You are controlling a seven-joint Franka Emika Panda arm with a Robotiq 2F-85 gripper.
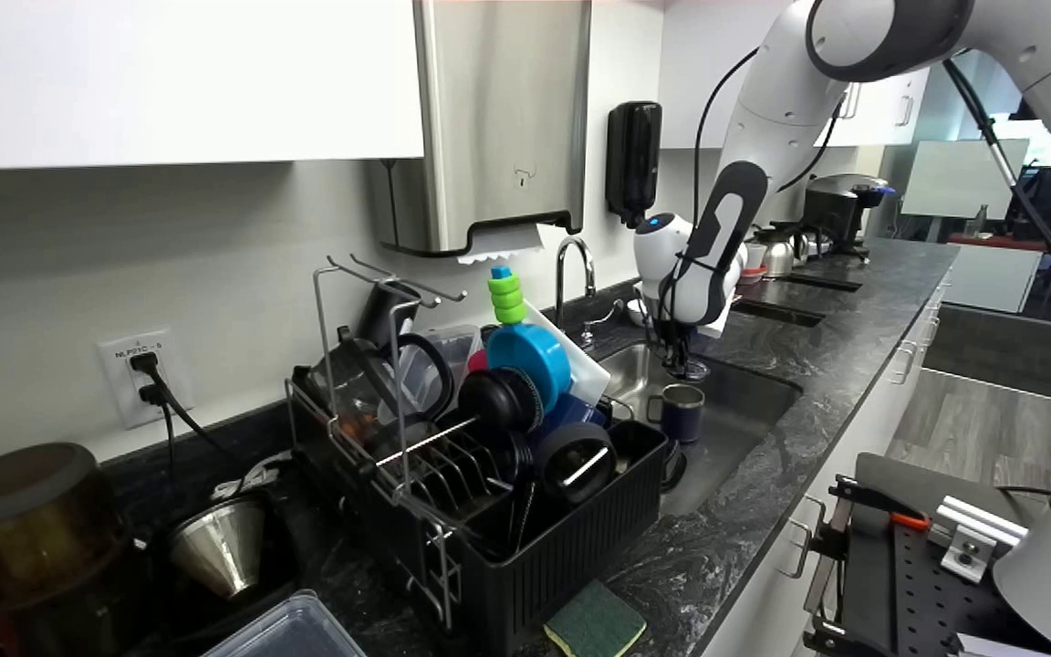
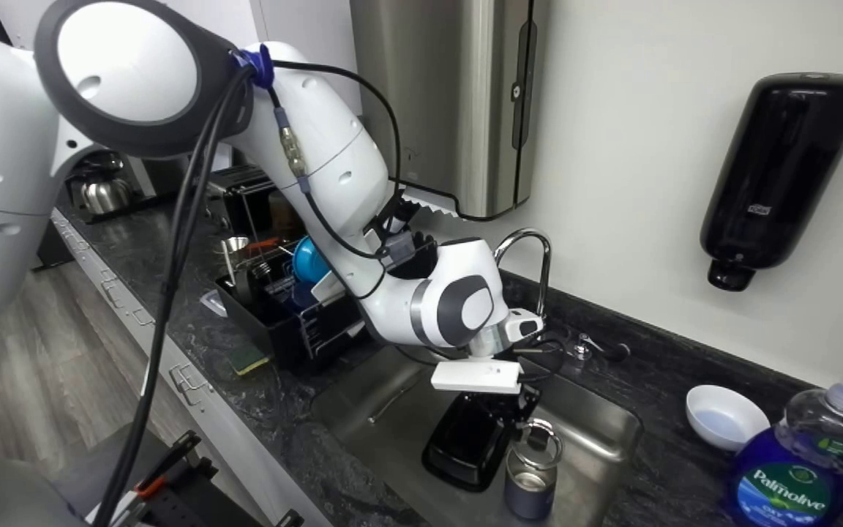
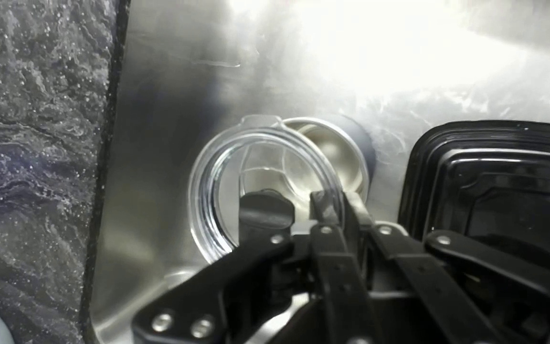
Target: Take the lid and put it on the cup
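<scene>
The lid (image 3: pixel 201 191) is a clear round ring with a dark slider. My gripper (image 3: pixel 341 210) is shut on the lid's rim, with a finger on each side of it. The cup (image 3: pixel 339 150) is dark blue with a bare metal inside and stands upright in the sink. The lid is above the cup and apart from it; in the wrist view it covers only part of the cup's mouth, offset to the left. In both exterior views the lid (image 1: pixel 690 370) (image 2: pixel 538 443) hangs over the cup (image 1: pixel 681 420) (image 2: pixel 530 496), below the gripper (image 1: pixel 674 351) (image 2: pixel 520 419).
A black container (image 2: pixel 465 443) lies in the sink (image 2: pixel 392 439) beside the cup. A loaded dish rack (image 1: pixel 571 520) stands by the sink. A faucet (image 2: pixel 544 278) rises behind it. A white bowl (image 2: pixel 727 417) and a blue soap bottle (image 2: pixel 791 468) stand on the counter.
</scene>
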